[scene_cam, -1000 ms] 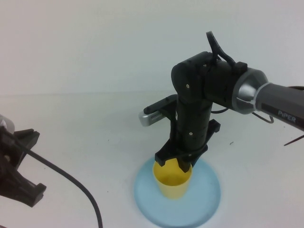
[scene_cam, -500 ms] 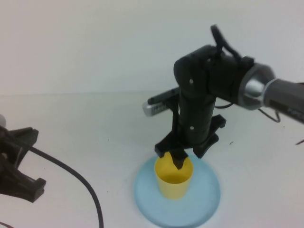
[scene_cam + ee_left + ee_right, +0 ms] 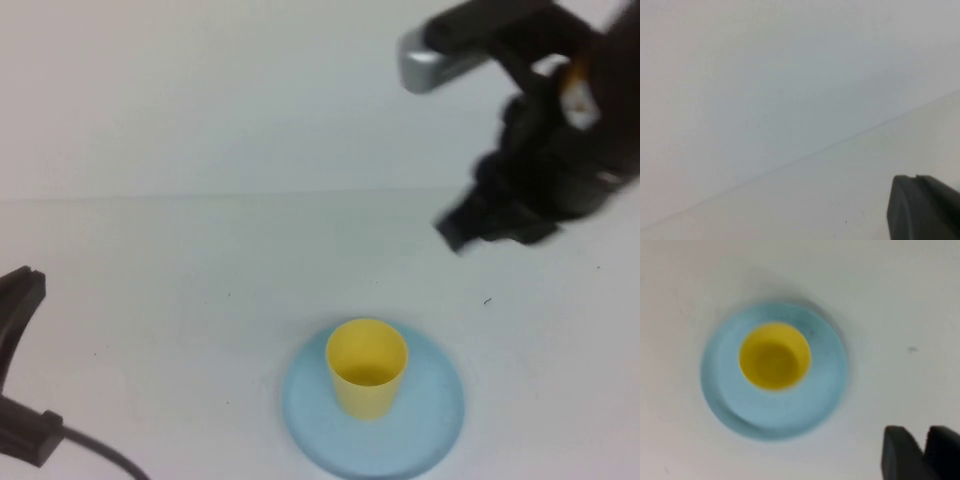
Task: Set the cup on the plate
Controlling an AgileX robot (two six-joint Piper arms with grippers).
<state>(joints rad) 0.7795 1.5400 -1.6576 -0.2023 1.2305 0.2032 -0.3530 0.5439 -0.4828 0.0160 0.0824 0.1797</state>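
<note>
On the plate (image 3: 430,420) your cup (image 3: 367,368) stands upright and free; right tool (image 3: 497,222) high above, gap unclear; left tool (image 3: 18,360) parked, closed.

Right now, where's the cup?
High view: the cup stands upright on the plate, near center front of the table, below and left of the raised right gripper, untouched.

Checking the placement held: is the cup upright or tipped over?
Upright: the cup stands mouth-up on the plate; the right wrist view looks straight into it.
</note>
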